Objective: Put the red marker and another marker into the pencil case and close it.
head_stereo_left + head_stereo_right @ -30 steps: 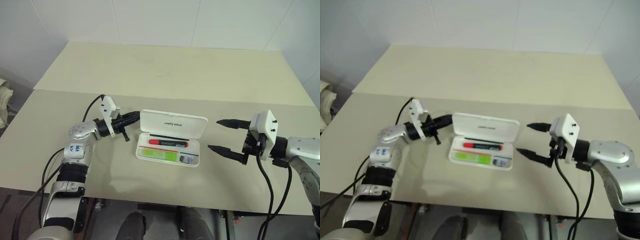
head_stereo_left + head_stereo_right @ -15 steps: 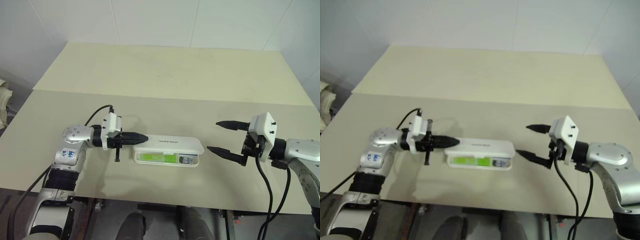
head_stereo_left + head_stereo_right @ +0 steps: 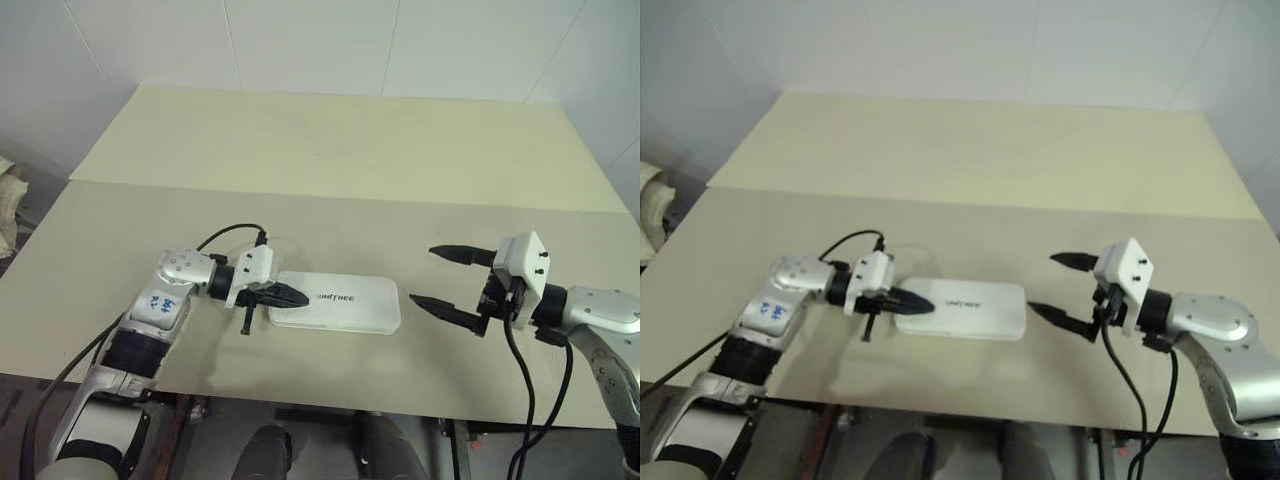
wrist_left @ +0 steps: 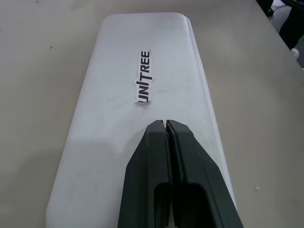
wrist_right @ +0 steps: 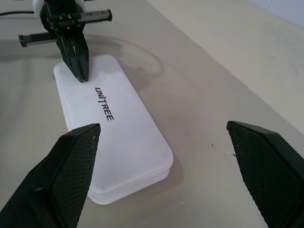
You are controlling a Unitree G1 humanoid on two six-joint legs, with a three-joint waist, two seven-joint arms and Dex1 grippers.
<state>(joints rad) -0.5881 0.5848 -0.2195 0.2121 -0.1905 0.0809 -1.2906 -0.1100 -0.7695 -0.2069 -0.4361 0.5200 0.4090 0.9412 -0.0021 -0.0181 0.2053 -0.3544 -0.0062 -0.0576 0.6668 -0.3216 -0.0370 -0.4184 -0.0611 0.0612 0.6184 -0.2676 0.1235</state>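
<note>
One table (image 3: 330, 150), one pencil case (image 3: 345, 305), two grippers.
Case lies shut near the table's front edge; a second ago its lid stood open. White, rounded corners, dark "UNITREE" print on top. Left gripper (image 3: 298, 296), fingers pressed together, tips on the case's left end. Right gripper (image 3: 432, 276) spread wide, empty, just right of the case.

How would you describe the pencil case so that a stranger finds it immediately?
On the beige table, look near its front edge, between the two grippers. The pencil case is a flat white box with rounded corners, its lid down, and dark UNITREE print on top.
</note>
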